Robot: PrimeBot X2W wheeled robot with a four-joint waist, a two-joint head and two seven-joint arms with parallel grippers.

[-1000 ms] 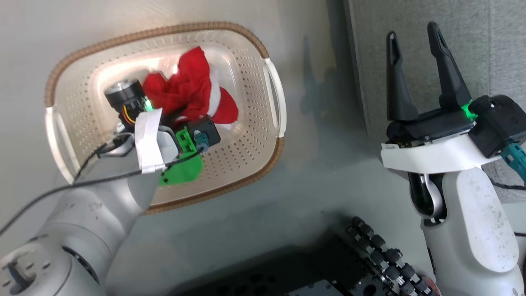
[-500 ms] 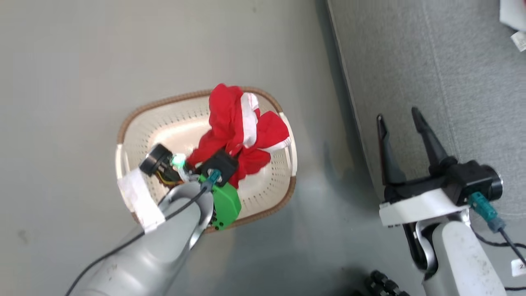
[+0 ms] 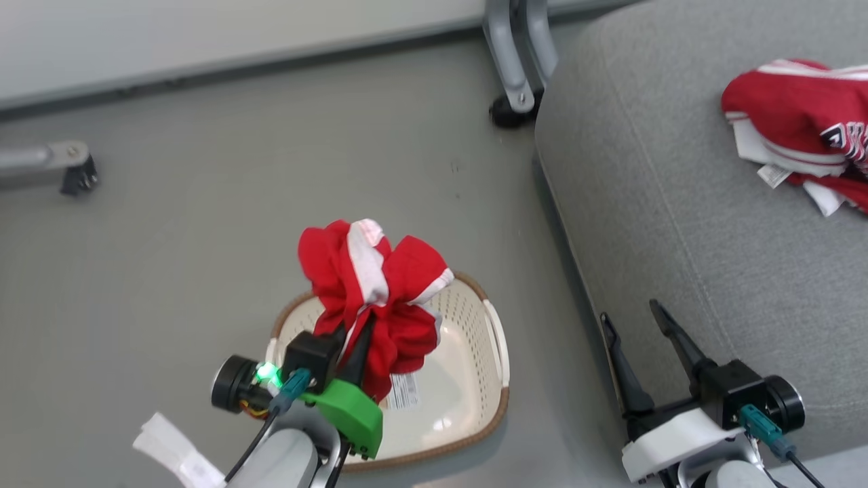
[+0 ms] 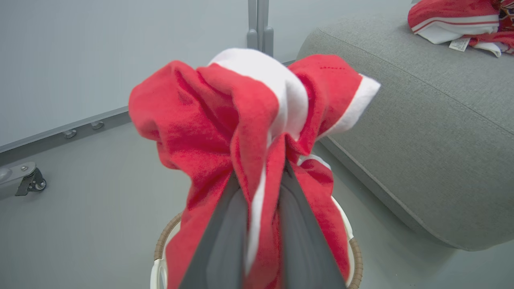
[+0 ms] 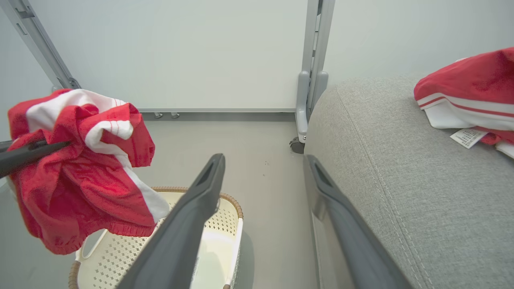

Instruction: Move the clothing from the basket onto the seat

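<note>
Above the basket (image 3: 469, 324), our left gripper (image 3: 352, 335) clamps the garment (image 3: 380, 285) we have just lifted out; the seat (image 3: 678, 203), holding the other garment (image 3: 800, 115), should come next. Our right gripper (image 3: 629, 310) gapes empty.

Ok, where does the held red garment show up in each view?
Head view: the held garment is lower centre, over the basket.
Left wrist view: the held garment is mid-picture, basket rim below it.
Right wrist view: the held garment is at left, above the basket.
Shared landmark: the grey seat at right in all three, a second garment lying on it.
</note>
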